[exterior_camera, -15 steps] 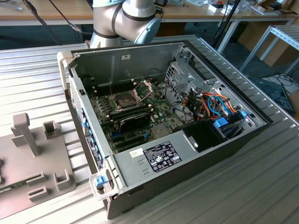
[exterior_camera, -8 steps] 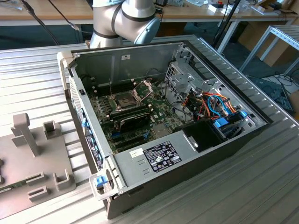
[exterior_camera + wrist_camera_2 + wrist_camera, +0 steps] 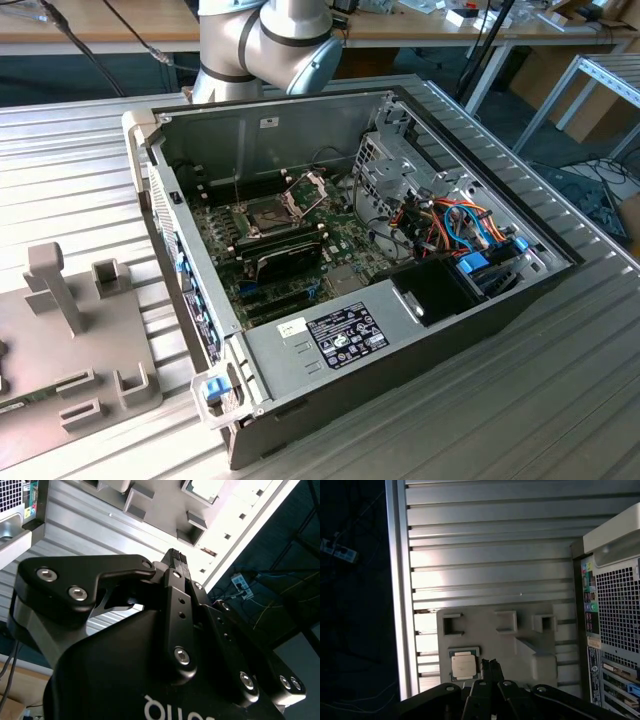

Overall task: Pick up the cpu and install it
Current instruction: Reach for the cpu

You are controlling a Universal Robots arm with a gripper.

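The cpu [image 3: 463,666], a small square chip with a dull silver top, lies flat in a recess of the grey fixture plate [image 3: 520,645] in the first wrist view. My gripper [image 3: 490,664] hangs above the plate just beside the chip, its two black fingers pressed together with nothing between them. In the second wrist view the gripper [image 3: 176,556] points at the same plate [image 3: 165,510], where the cpu [image 3: 204,487] shows as a pale square. In the exterior view the green motherboard [image 3: 290,250] lies inside the open computer case [image 3: 450,300], its socket [image 3: 262,215] uncovered and the hinged metal frame [image 3: 307,188] swung up.
The fixture plate [image 3: 70,340] with upright grey blocks sits at the exterior view's left, beside the case. The case's perforated rear panel [image 3: 615,615] stands close to the plate. Coloured cables [image 3: 460,225] and a black box [image 3: 435,285] fill the case's other end. Ribbed metal table [image 3: 485,555] lies underneath.
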